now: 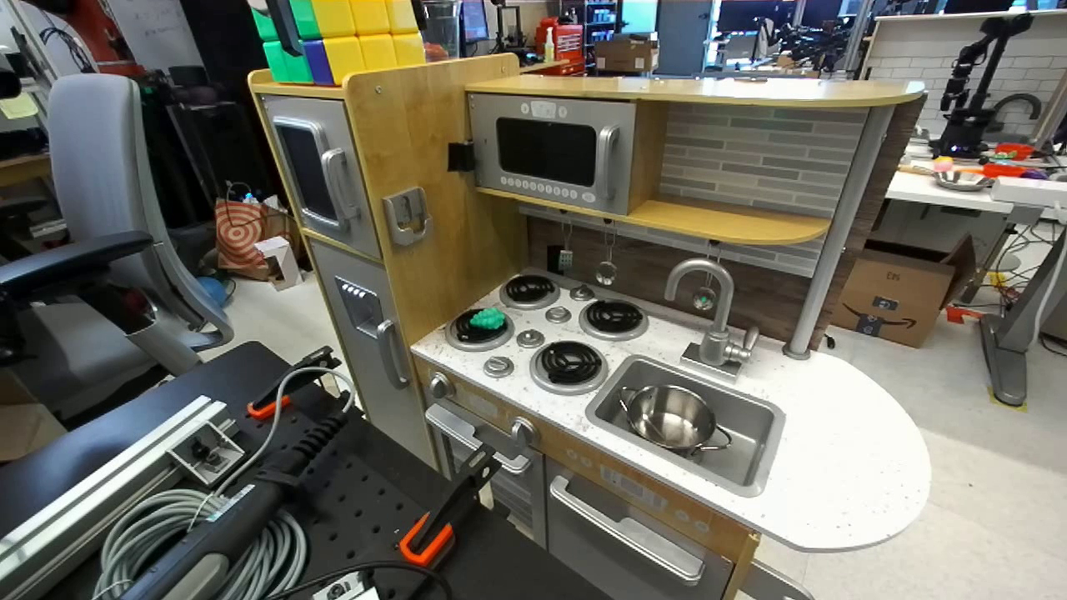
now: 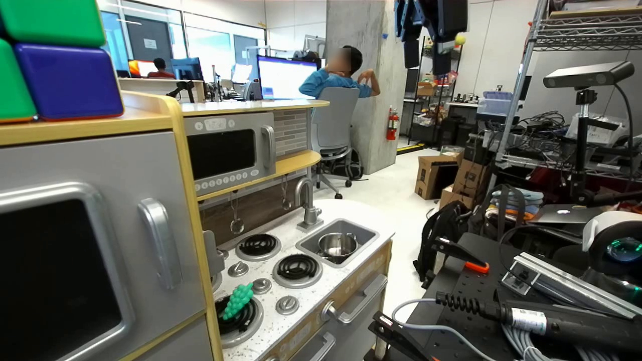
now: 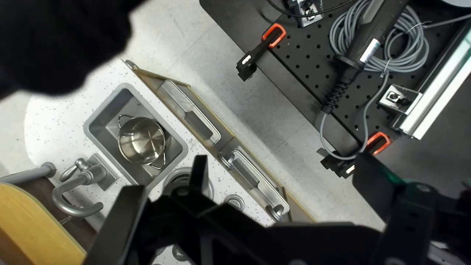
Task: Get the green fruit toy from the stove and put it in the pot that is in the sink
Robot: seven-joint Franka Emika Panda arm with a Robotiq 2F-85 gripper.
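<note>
The green fruit toy (image 1: 488, 318) is a bright green bumpy cluster. It lies on a front burner of the stove (image 1: 467, 359), at the side next to the tall cabinet. It also shows in an exterior view (image 2: 238, 301); in the wrist view it is out of sight. The shiny silver pot (image 1: 671, 414) with two handles stands upright inside the sink (image 1: 757, 437). The pot (image 3: 141, 141) and sink (image 3: 101, 123) also show in the wrist view. My gripper (image 3: 284, 171) is open and empty, high above the stove's front edge and floor. Its fingers hang at the top of an exterior view (image 2: 426, 62).
A curved grey faucet (image 1: 708, 321) rises behind the sink. A toy microwave (image 1: 550, 154) and wooden shelf (image 1: 733, 218) overhang the back of the counter. A tall cabinet (image 1: 433, 167) flanks the stove. A black pegboard table (image 1: 367, 517) with clamps, cable and a metal rail stands in front.
</note>
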